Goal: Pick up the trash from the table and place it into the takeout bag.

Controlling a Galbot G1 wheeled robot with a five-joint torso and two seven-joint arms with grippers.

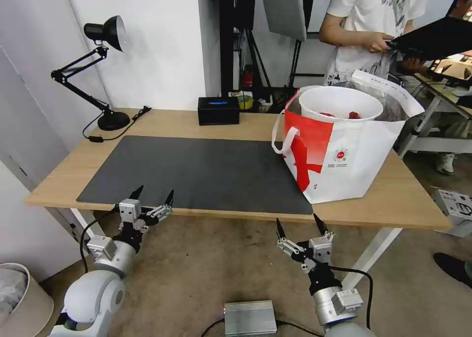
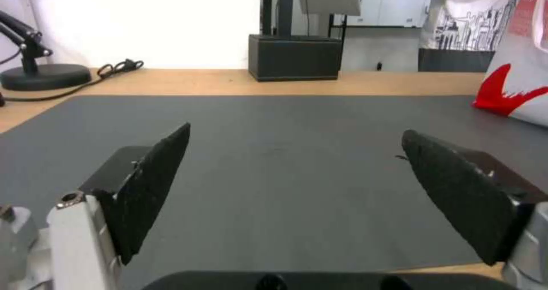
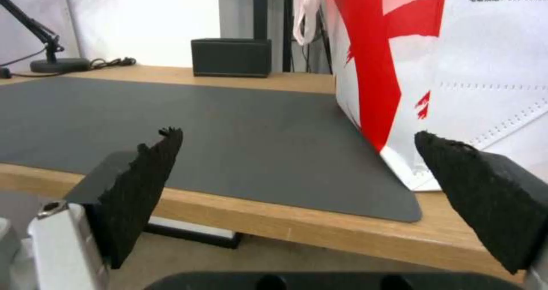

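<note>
Two grippers, left gripper (image 1: 153,195) and right gripper (image 1: 300,226), hang spread wide just in front of the light-wood table's (image 1: 246,125) near edge. Upright on it, the red-and-white takeout bag (image 1: 344,160) holds a white bowl (image 1: 340,103) of red scraps.

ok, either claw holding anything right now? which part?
Nothing held. Left claw and right claw are both open and empty, just in front of the near edge of the long light-wood table.

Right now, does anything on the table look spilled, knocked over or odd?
Nothing spilled or toppled. The takeout bag stands upright on the table, a white bowl sitting high in its mouth. Both grippers, left and right, hang open, empty.
</note>
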